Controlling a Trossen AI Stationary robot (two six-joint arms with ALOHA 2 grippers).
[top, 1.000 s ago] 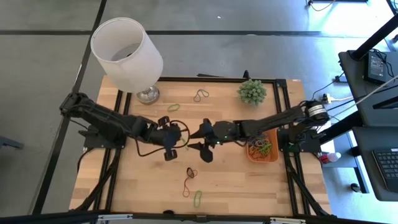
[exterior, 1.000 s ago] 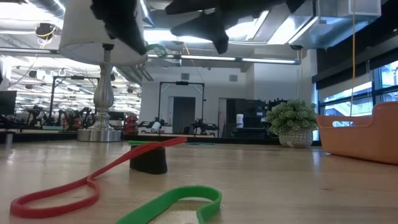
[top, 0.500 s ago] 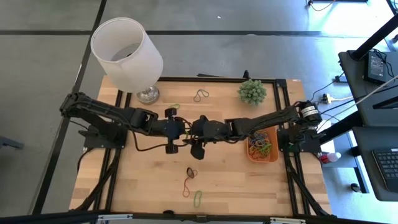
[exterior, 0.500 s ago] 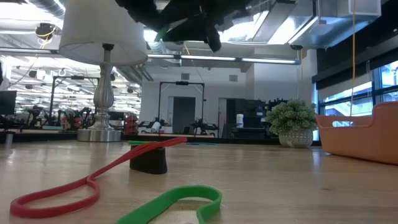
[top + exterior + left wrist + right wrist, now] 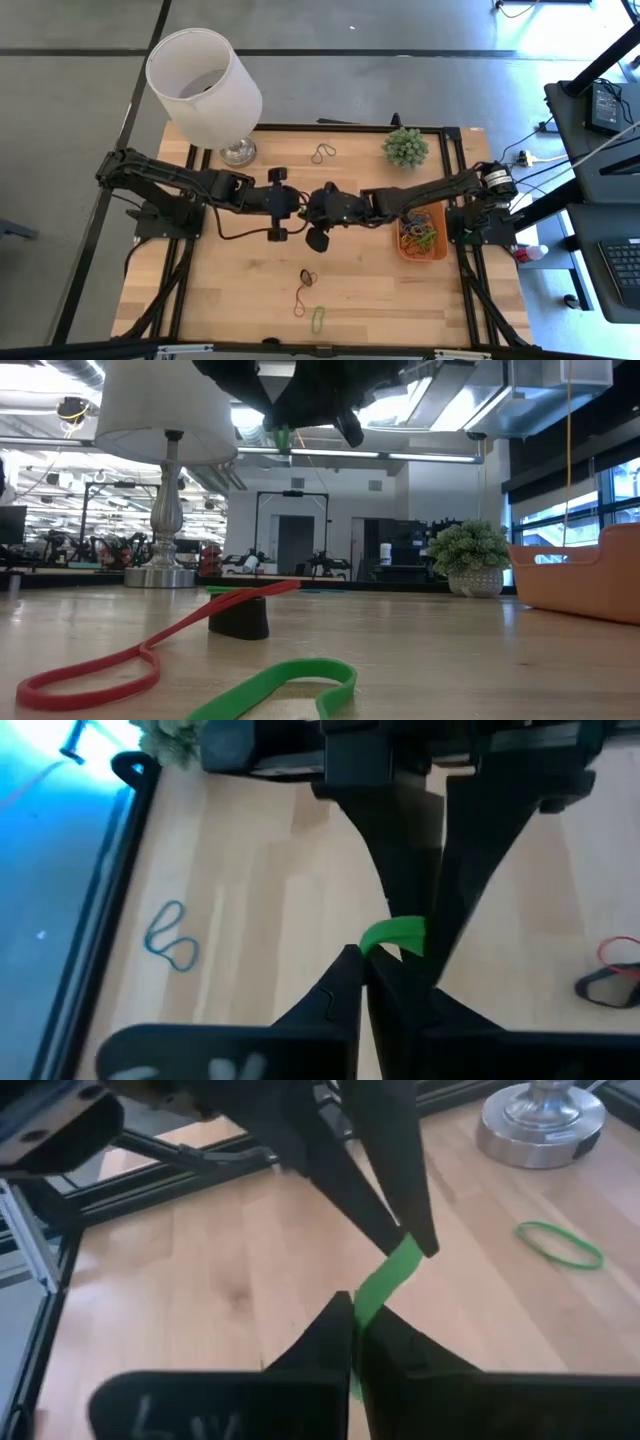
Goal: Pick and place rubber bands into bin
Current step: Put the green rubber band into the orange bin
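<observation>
Wooden boards fill the table (image 5: 220, 300) under me, with a white lamp (image 5: 203, 88) at its far left corner, a little plant (image 5: 405, 147) at the far edge and the orange bin (image 5: 421, 238) against the right edge, several rubber bands already heaped in it. What has just changed is my right gripper (image 5: 308, 213): a second ago its fingers stood wide as it reached in from the right, and now they have snapped together on the green band (image 5: 388, 1283) that my left gripper (image 5: 297, 208) holds out above the middle of the table. Both of us are clamped on the same loop, tip to tip, so I judge this a handover; the left must let go before I can carry the band to the bin. From overhead the two grippers merge into one dark knot and the band cannot be made out. My wrist cameras show it plainly: a short green strip stretched between the two pairs of pinched fingers, clear of the wood. Only the table-level view shows the pair held well above the surface, the green band (image 5: 280, 438) hanging beneath them. More work waits: a dark band (image 5: 322, 153) near the far edge, a green band (image 5: 560, 1244) beside the lamp's base, and a red band (image 5: 150, 645) and green one (image 5: 275, 685) near the front edge.
</observation>
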